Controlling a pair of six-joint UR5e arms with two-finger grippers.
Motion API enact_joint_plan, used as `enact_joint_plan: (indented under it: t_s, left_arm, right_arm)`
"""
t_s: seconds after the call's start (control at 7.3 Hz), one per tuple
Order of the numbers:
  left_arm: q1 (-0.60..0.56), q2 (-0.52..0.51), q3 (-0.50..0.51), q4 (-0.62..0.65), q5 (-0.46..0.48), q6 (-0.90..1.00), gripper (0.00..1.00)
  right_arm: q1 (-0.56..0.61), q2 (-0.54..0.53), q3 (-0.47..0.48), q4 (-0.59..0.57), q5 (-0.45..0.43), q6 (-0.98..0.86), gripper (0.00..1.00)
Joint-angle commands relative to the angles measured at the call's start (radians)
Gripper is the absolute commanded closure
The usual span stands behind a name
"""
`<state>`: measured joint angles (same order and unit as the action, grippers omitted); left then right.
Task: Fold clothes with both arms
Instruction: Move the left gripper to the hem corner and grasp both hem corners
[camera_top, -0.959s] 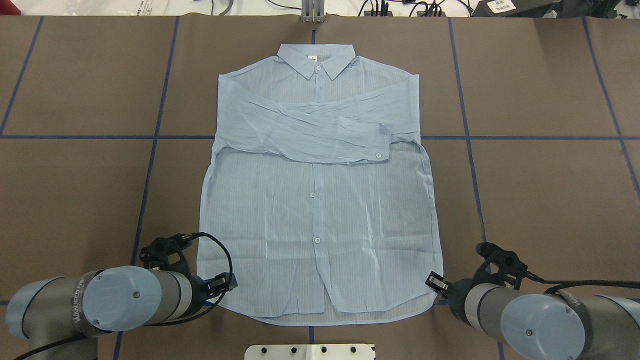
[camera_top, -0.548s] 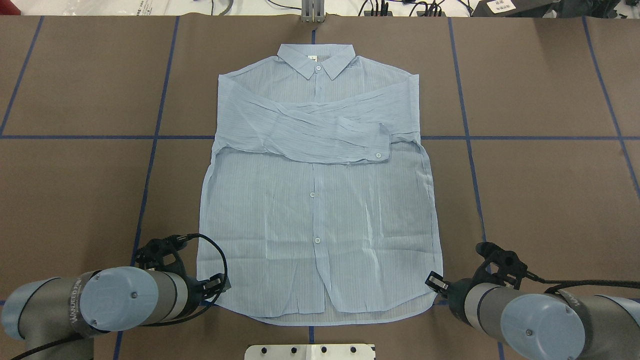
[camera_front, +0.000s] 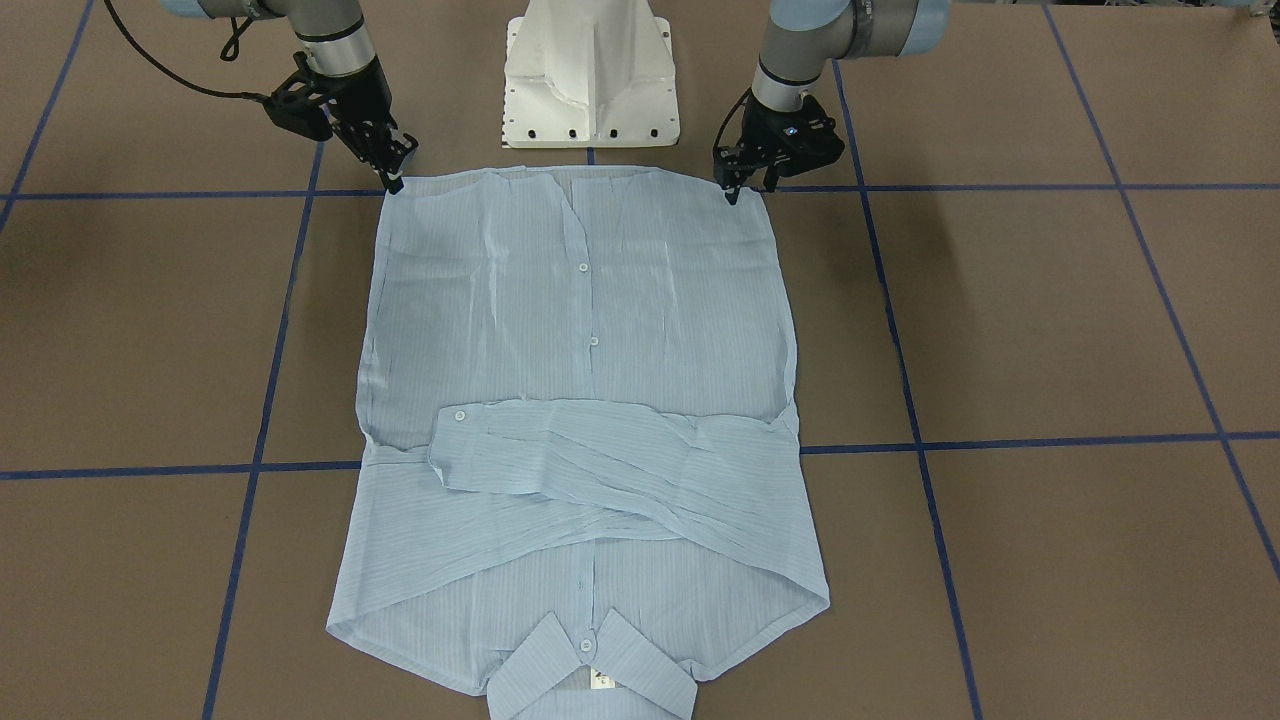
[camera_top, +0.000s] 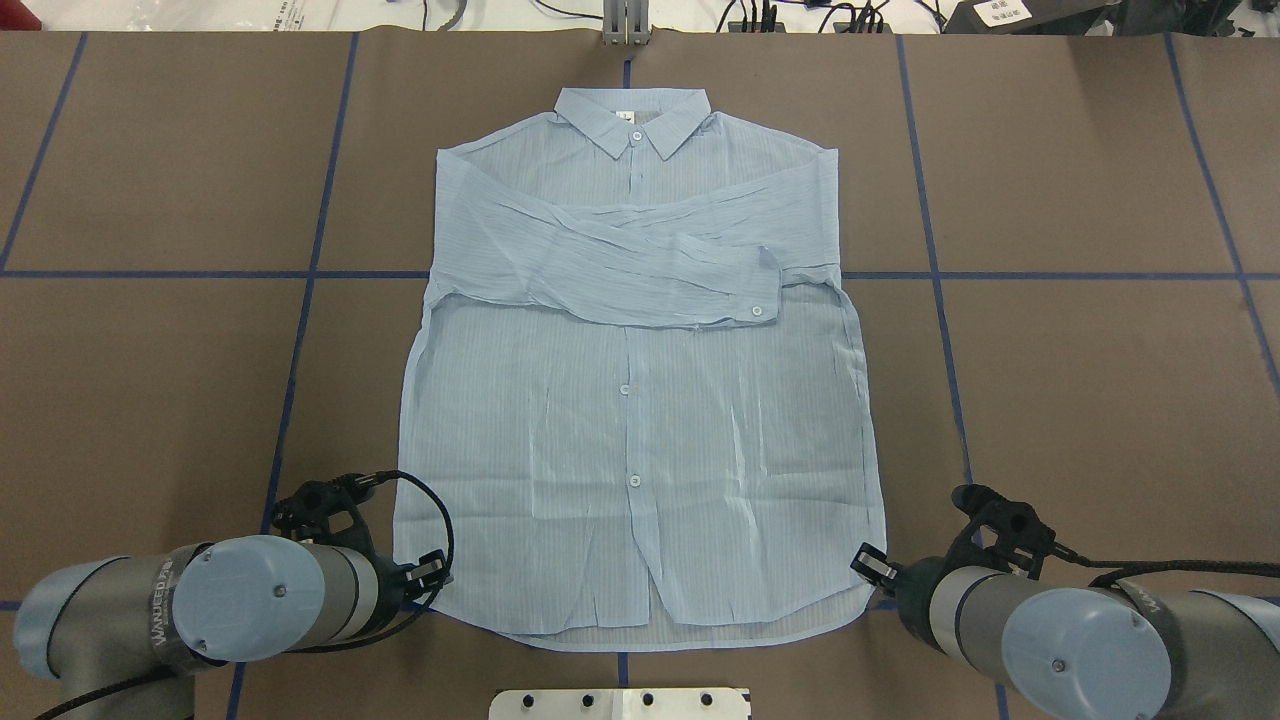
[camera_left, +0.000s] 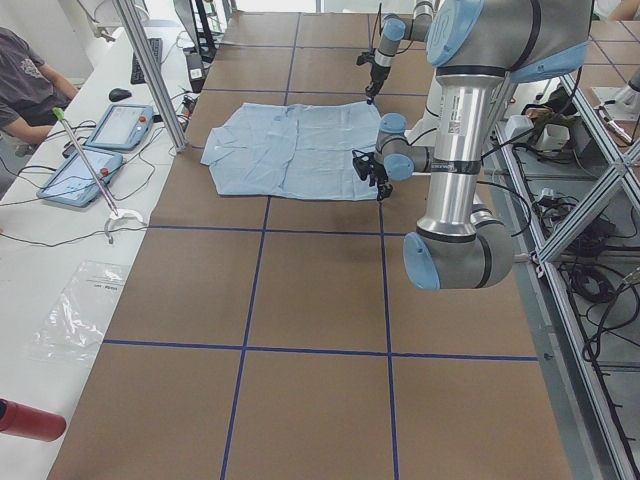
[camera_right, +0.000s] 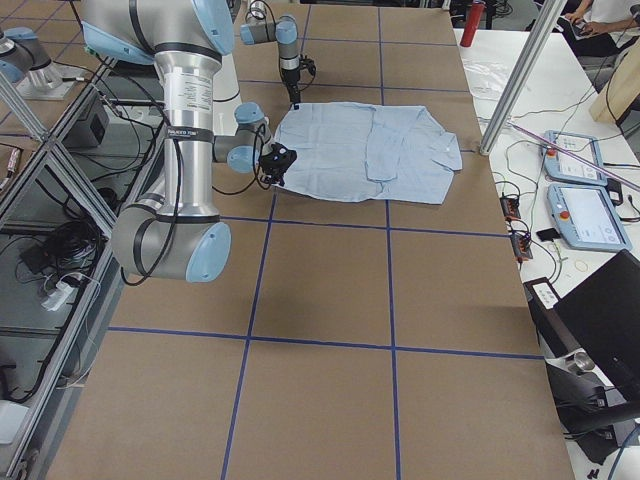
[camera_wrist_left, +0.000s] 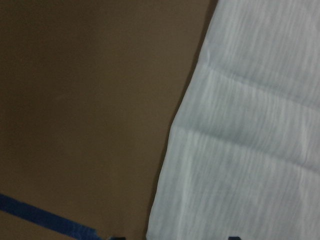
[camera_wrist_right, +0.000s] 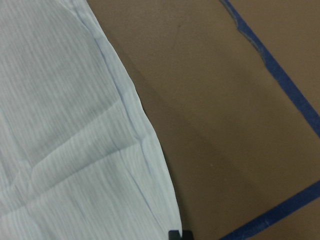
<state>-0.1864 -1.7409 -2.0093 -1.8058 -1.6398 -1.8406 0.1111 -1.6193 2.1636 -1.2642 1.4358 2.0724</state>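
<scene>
We noted a band of white lettering (camera_top: 160, 605) round the left arm (camera_top: 250, 600); it began "WAN" and the rest was not legible. The white neck label (camera_front: 602, 680) inside the collar (camera_top: 632, 112) carried a small dark mark too small to read.

The shirt (camera_top: 640, 420) lay flat and face up at the middle of the tabletop (camera_top: 1080, 380). Its collar pointed away from the robot and its hem lay nearest the white pedestal base (camera_front: 592, 75). Both sleeves (camera_top: 620, 265) were folded across the chest, one over the other, and a white cuff button (camera_top: 757, 311) showed on the upper one.

The left gripper (camera_top: 437, 572) stood at the hem corner on the robot's left. Its fingertips were spread, and the left wrist view showed the shirt's edge running between them. The right gripper (camera_top: 868, 566) stood at the opposite hem corner. Only one dark fingertip (camera_wrist_right: 180, 234) showed in the right wrist view, just beside the cloth edge, and that gripper was shut.

The fabric was thin, pale blue and finely striped, with shallow creases. The tabletop was matt brown, divided into squares by blue tape lines (camera_top: 300, 330).
</scene>
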Motion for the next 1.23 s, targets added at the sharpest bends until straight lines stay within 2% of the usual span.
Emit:
enact_joint_plan:
  t_s: [0.0,0.14,0.27,0.41,0.96,1.1]
  left_arm:
    - [0.001,0.001,0.001,-0.001,0.000,-0.019,0.59]
    - [0.001,0.001,0.001,0.000,0.000,-0.019,0.59]
    - [-0.001,0.001,0.000,0.000,0.000,-0.020,0.71]
    - [-0.002,0.001,-0.009,0.002,0.000,-0.020,1.00]
    - [-0.011,0.006,-0.086,0.031,0.000,-0.029,1.00]
    - [-0.001,0.006,-0.100,0.031,0.000,-0.084,1.00]
  right_arm:
    - [0.001,0.001,0.001,0.000,0.000,0.000,1.00]
    - [0.001,0.001,0.001,0.000,0.002,0.000,1.00]
    - [0.001,0.001,0.008,0.000,0.002,0.000,1.00]
    - [0.002,-0.004,0.022,-0.001,0.003,0.000,1.00]
    - [-0.001,-0.007,0.057,-0.056,0.005,0.000,1.00]
    - [-0.013,-0.007,0.103,-0.102,0.008,0.003,1.00]
